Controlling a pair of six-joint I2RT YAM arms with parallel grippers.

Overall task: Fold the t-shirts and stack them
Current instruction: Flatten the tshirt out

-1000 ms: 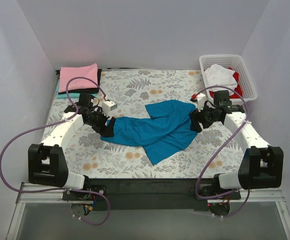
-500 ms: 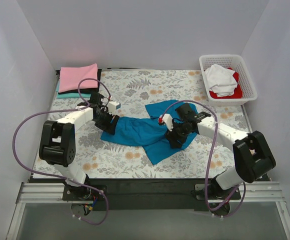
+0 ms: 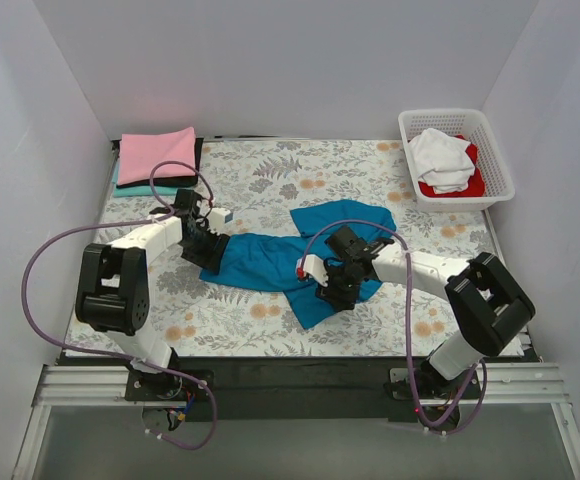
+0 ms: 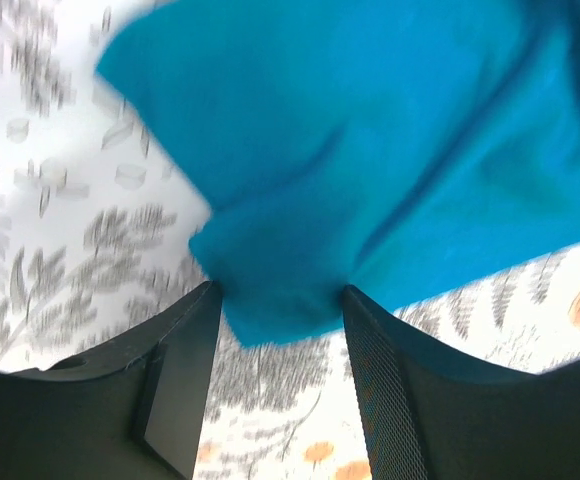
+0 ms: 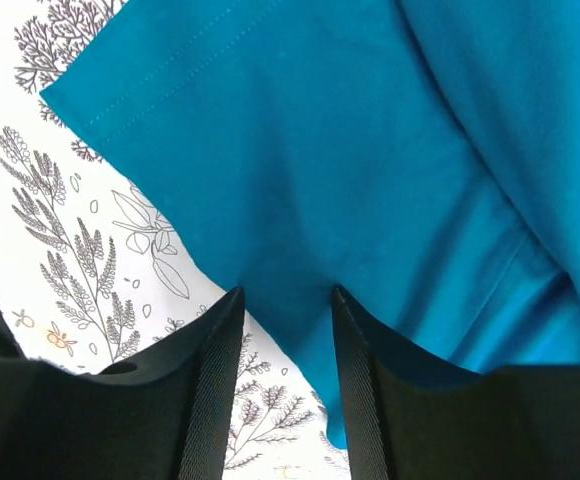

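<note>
About to pinch the limp teal-blue t-shirt [image 3: 270,262]: left gripper [image 4: 278,300] is open over its left end, right gripper [image 5: 285,300] is closing on a near edge. Light, floppy cloth, likely best grabbed at hems and corners.

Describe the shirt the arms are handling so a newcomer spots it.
On the floral table cloth, look mid-table, between the folded pink-topped stack at far left and the white basket at far right. The teal-blue t-shirt lies crumpled: the only unfolded shirt on the cloth, under the left end effector and right end effector.
</note>
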